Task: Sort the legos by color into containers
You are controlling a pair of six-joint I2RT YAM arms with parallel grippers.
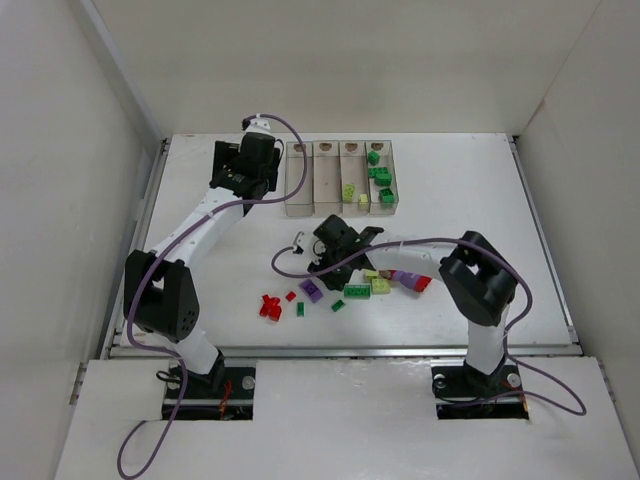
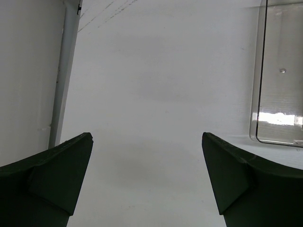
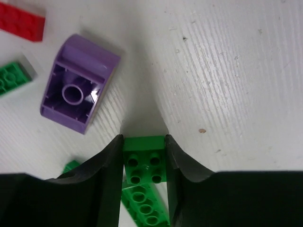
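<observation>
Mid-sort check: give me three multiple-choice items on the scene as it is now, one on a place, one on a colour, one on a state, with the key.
1. In the top view, which bin of the containers holds the dark green bricks?
A) leftmost
B) second from left
C) rightmost

2. What colour is the brick between the right gripper fingers?
A) red
B) green
C) purple

3. How does the left gripper stand?
A) fingers wide apart, nothing between them
B) shut on a red brick
C) shut on a bin wall

Key: 1 C, the dark green pile lies in the right-end bin. 2 B, the right wrist view shows a green studded brick pinched between both fingers. 3 A, the left wrist view shows only bare table between the fingers.
</observation>
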